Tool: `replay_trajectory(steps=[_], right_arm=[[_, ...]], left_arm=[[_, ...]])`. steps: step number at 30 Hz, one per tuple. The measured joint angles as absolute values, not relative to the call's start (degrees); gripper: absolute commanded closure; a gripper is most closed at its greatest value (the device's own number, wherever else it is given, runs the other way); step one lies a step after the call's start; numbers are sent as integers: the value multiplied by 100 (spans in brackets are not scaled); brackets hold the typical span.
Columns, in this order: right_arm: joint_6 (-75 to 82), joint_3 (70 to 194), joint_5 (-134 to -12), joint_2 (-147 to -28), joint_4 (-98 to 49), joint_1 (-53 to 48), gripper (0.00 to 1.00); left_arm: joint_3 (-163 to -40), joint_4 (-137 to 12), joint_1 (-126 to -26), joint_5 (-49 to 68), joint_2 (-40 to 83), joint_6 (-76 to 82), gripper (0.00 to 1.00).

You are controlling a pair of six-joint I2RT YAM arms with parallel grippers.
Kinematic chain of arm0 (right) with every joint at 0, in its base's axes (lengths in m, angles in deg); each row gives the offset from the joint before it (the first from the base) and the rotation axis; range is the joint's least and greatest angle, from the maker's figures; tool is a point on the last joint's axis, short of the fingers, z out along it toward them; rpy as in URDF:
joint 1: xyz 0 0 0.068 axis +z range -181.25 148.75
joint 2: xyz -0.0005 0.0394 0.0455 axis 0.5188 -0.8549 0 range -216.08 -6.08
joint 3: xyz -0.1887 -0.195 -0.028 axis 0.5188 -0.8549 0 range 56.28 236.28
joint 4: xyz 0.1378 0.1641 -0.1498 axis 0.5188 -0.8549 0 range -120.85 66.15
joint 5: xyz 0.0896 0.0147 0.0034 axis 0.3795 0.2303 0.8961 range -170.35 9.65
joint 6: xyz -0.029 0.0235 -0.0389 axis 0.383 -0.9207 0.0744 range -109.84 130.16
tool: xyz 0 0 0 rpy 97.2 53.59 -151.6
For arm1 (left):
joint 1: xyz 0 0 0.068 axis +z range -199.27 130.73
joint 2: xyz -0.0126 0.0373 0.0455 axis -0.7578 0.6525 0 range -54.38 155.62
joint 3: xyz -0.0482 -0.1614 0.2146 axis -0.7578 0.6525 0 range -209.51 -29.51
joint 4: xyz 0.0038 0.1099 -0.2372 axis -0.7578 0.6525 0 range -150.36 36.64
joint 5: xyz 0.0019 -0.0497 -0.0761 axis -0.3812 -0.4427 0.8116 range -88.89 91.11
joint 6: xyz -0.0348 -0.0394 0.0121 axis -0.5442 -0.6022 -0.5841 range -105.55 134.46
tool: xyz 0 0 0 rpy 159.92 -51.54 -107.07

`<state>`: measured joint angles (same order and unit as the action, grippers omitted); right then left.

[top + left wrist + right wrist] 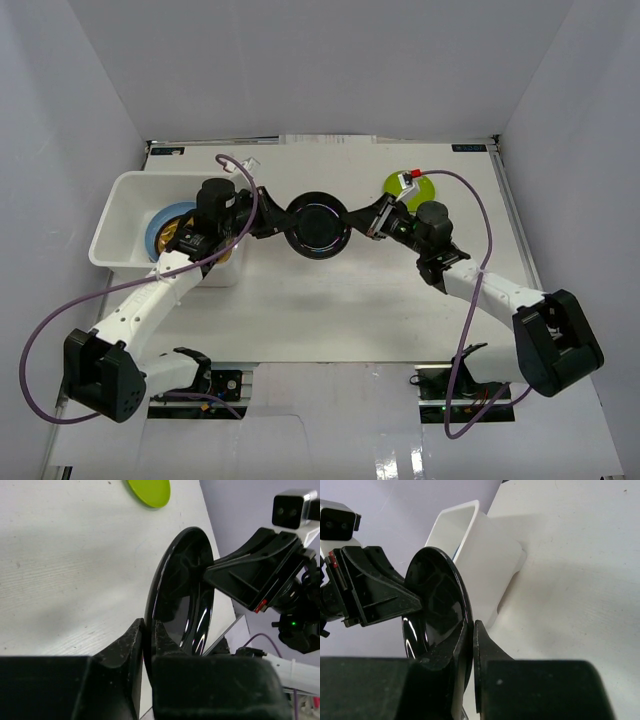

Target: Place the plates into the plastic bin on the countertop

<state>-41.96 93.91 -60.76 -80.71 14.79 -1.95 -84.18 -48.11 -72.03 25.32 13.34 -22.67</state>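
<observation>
Four plates are counted across the views: one glossy black plate (317,228), one lime green plate (408,187), one light blue plate (163,220) and one yellow-brown patterned plate (180,241). The last is largely hidden, so whether more lie with it cannot be told. One white plastic bin (128,190) is seen on the single desk (330,300). Two robot arms are shown, the left arm (150,305) and the right arm (495,290). Two purple cables are counted, the left cable (24,362) and the right cable (490,235).

My left arm (150,297) and right arm (492,290): white links, black joints; left claw (271,225) and right claw (366,222) black; purple cables (25,365) trailing.
</observation>
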Motion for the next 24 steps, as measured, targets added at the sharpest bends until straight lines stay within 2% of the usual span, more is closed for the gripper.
replay_trajectory(steps=[2, 3, 6, 9, 15, 20, 21, 23, 24], right_arm=[[-4180, 9389, -6058, -8095, 1455, -193, 76], [-4180, 9389, -6065, -8095, 1446, -184, 65], [-4167, 9389, -6093, -8121, 1435, -176, 45], [-4102, 9389, -6113, -8163, 1396, -200, 40], [-3992, 9386, -6071, -8324, 1336, -624, 39], [-3811, 9382, -6102, -8576, 1208, -1463, 36], [-3752, 9382, -6113, -8659, 1159, -1655, 31], [-3671, 9389, -6185, -8847, 1009, -2053, 30], [-3621, 9393, -6229, -8932, 923, -2215, 26]], left_arm=[[-8421, -4831, -7212, 2481, 1332, -2273, 92], [-8421, -4822, -7212, 2444, 1332, -2258, 95], [-8421, -4789, -7219, 2224, 1321, -2219, 100], [-8427, -4691, -7216, 1878, 1280, -2177, 100], [-8705, -4271, -6976, 796, 1122, -2136, 98], [-8692, -4193, -5540, 162, 475, -2276, 97], [-8670, -4217, -5157, 18, 331, -2308, 97], [-8587, -4274, -4535, -174, 117, -2383, 97], [-8515, -4300, -4294, -240, 45, -2426, 96]])
